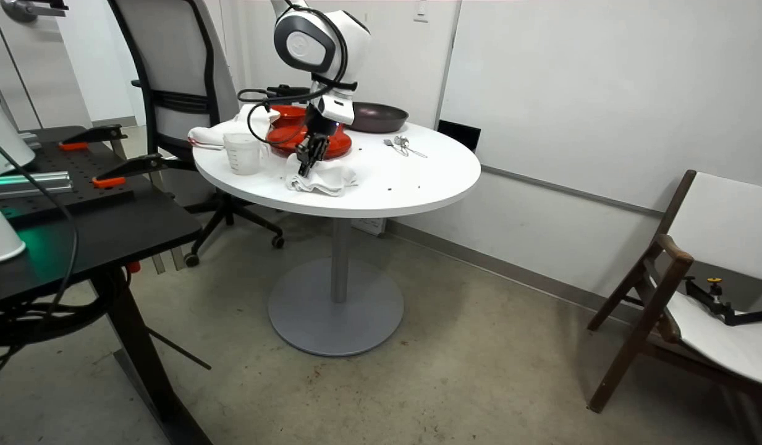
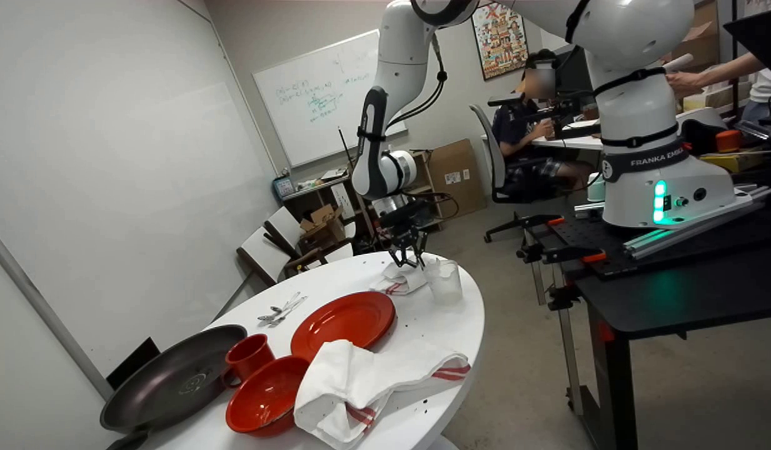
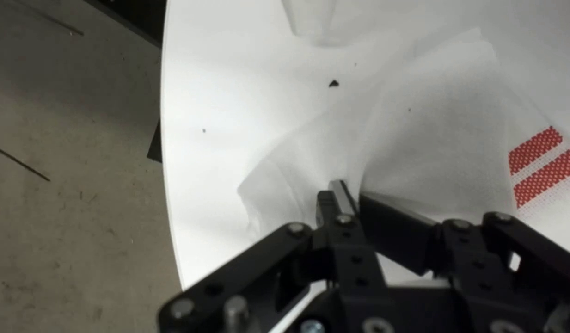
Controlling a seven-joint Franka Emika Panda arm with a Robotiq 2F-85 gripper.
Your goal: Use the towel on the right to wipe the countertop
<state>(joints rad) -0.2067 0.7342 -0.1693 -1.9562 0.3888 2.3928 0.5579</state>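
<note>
The towel (image 1: 329, 178), thin, white and rumpled, lies close inside the rim of the round tabletop (image 1: 439, 164), its red-striped end turned toward the red plate (image 2: 342, 320) and a plain corner toward the nearest edge. Rumpling makes its long axis hard to tell. The pincer (image 3: 353, 196) stands right on it, jaws pressed together on what looks like a fold of the cloth. So the coming move seems to need no reach, only a sideways drag; in an exterior view, more of the towel spreads on the side away from the clear measuring cup (image 1: 241, 154). Between towel and cup, dark crumbs (image 3: 334, 83) sit on bare tabletop. The cup stands near, toward the edge facing the robot's base (image 2: 679, 184), and a stroke that way could knock it. Well apart, past the plate, lie the bulkier white cloth (image 2: 354, 381) and the dark pan (image 2: 179, 375).
</note>
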